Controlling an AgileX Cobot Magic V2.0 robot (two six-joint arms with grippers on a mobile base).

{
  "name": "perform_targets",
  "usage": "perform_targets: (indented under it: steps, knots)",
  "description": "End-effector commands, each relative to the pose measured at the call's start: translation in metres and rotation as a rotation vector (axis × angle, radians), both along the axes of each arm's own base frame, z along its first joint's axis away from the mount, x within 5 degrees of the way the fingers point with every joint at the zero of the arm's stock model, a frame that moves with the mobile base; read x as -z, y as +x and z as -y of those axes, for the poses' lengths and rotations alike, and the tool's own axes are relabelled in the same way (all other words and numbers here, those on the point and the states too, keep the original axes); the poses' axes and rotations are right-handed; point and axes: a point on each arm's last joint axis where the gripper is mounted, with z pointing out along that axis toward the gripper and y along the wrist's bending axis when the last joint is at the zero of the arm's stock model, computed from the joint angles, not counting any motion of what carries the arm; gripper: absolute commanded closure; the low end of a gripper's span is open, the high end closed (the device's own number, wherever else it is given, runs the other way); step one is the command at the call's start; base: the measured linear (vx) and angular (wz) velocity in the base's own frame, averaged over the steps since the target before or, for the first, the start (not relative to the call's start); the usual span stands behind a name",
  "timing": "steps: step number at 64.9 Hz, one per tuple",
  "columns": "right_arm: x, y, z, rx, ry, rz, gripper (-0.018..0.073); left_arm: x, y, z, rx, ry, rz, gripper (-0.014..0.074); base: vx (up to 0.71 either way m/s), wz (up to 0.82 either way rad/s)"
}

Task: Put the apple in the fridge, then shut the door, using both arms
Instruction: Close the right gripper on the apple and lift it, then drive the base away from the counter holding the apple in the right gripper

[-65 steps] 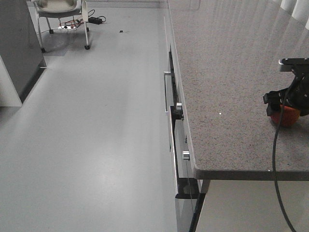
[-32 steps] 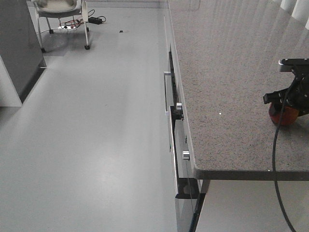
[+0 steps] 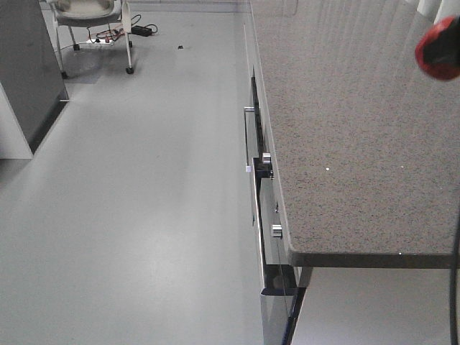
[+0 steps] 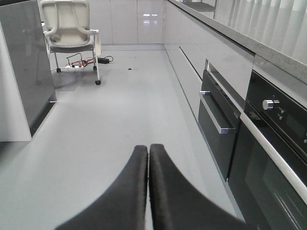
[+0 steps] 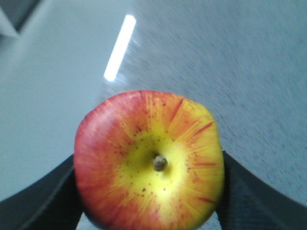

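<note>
As it hangs above counter (image 3: pixel 345 144), apple (image 5: pixel 148 160) pinched in right tool (image 5: pixel 148 196)

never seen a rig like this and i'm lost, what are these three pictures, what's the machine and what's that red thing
It is a mobile robot with two arms, each ending in a two-fingered gripper. One picture comes from a camera looking forward over a speckled grey counter, with an oven built in below its edge, and a chair and the dark grey fridge further off. The other two come from cameras on the wrists. The left gripper is shut and holds nothing, above the floor. The right gripper holds the apple, red with a yellow patch around the stem. The red blur at the front view's right edge is that apple.
</note>
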Motion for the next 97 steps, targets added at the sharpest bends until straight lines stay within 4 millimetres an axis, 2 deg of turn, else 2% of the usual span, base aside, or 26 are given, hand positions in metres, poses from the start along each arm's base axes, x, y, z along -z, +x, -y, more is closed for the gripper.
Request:
perform_targets:
  steps: [1, 8, 18, 35, 97]
  knots:
    - [-0.046, -0.041, -0.013, -0.042, 0.031, 0.174, 0.0569, 0.002, 0.001, 0.001, 0.007, -0.01, 0.058, 0.0603, 0.0, 0.0]
    - [-0.06, -0.07, -0.022, -0.079, 0.041, 0.195, 0.0569, 0.002, 0.001, 0.001, 0.007, -0.01, 0.058, 0.0603, 0.0, 0.0]
    - [-0.068, -0.103, -0.031, -0.131, 0.024, 0.167, 0.0569, 0.002, 0.001, 0.001, 0.007, -0.01, 0.058, 0.0603, 0.0, 0.0]
    - [-0.08, -0.133, -0.037, -0.143, 0.006, 0.215, 0.0569, 0.002, 0.001, 0.001, 0.007, -0.01, 0.058, 0.0603, 0.0, 0.0]
    - [-0.082, -0.137, -0.038, -0.144, 0.004, 0.223, 0.0569, 0.002, 0.001, 0.001, 0.007, -0.01, 0.058, 0.0603, 0.0, 0.0]
